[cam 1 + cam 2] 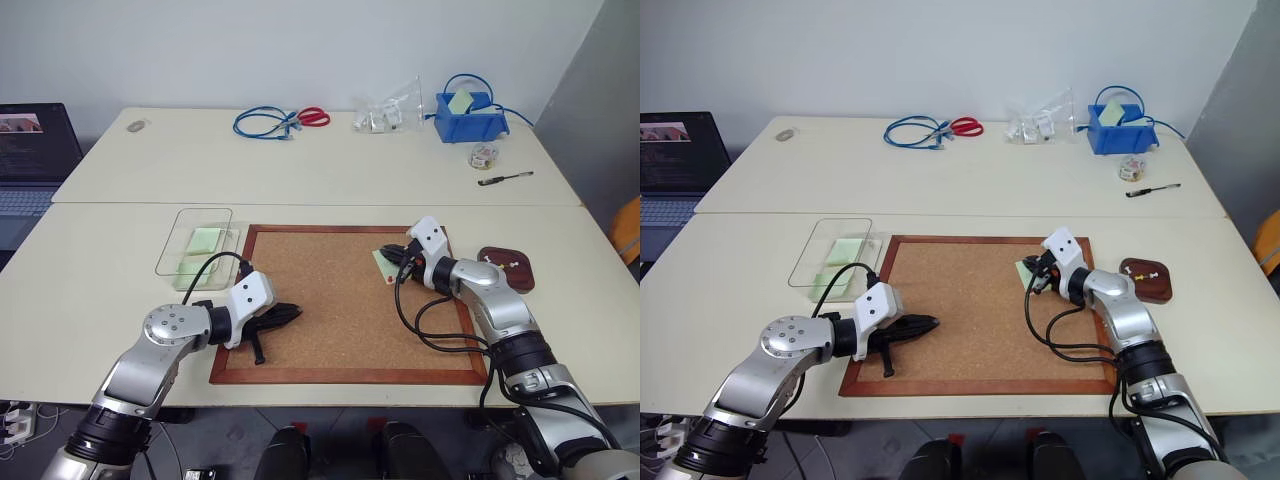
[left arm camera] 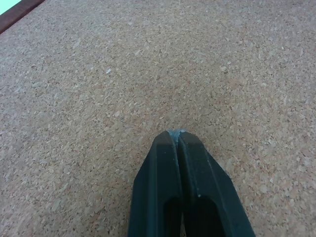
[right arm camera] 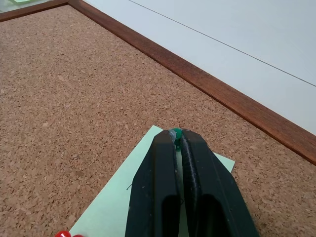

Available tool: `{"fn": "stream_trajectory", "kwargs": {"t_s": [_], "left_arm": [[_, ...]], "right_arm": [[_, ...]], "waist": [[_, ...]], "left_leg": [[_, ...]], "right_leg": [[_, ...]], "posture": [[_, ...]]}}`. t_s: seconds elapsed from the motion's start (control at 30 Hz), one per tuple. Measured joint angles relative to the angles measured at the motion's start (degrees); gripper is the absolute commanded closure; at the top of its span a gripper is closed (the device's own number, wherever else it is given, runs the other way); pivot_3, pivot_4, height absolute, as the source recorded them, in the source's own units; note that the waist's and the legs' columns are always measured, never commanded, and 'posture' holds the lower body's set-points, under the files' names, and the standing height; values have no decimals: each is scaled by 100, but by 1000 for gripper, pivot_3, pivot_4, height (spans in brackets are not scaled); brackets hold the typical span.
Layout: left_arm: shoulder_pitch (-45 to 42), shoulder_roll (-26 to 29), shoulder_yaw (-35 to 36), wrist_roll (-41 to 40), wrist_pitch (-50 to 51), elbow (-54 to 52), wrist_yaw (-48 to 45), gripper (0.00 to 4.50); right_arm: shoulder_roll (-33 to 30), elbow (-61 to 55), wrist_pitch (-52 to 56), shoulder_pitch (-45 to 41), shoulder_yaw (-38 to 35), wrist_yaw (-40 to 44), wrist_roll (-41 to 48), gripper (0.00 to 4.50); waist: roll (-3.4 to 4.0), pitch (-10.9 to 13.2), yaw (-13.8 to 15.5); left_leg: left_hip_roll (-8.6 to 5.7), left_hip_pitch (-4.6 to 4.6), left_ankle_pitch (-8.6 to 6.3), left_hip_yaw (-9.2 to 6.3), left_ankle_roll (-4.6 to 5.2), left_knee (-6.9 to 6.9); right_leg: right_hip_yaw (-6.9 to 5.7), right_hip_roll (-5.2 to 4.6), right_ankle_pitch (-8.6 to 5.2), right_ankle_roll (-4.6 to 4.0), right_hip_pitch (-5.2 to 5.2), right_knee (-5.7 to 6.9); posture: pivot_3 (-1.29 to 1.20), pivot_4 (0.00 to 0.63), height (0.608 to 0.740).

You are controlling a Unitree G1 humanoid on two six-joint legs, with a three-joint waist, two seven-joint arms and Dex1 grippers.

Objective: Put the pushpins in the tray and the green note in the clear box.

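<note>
Nearest to us, the left gripper (image 1: pixel 290 314) hangs low over the cork board (image 1: pixel 330 300), its two black fingers pressed flat together with nothing between them. Just past it on the far side of the board, the right gripper (image 3: pixel 176 133) has its fingers clamped on a green pushpin (image 3: pixel 175 132), the little green head peeking out at the tips. Right under those tips lies the green note (image 3: pixel 118 202), flat on the cork near the board's right edge, and we spot a red pushpin (image 3: pixel 63 234) at the note's near corner. Off to the right of the board sits the dark brown tray (image 1: pixel 506 268) with a small pale thing resting in it; we cannot tell what it is. Left of the board, the clear box (image 1: pixel 197 240) already holds green paper. Farther back we have a blue cable (image 1: pixel 265 123), red scissors (image 1: pixel 314 117), a blue bin (image 1: pixel 470 115) and a pen (image 1: pixel 505 178).
</note>
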Motion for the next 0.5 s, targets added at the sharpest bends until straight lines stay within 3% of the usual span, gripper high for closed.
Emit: {"fn": "stream_trajectory", "kwargs": {"t_s": [0.5], "left_arm": [[22, 125, 13, -42, 309, -170, -45, 4500]], "right_arm": [[-42, -484, -141, -15, -118, 124, 33, 4477]], "waist": [[15, 8, -40]], "left_leg": [[1, 0, 0, 1, 0, -3]], "right_leg": [[2, 0, 0, 0, -2, 0]], "posture": [[0, 150, 740]]}}
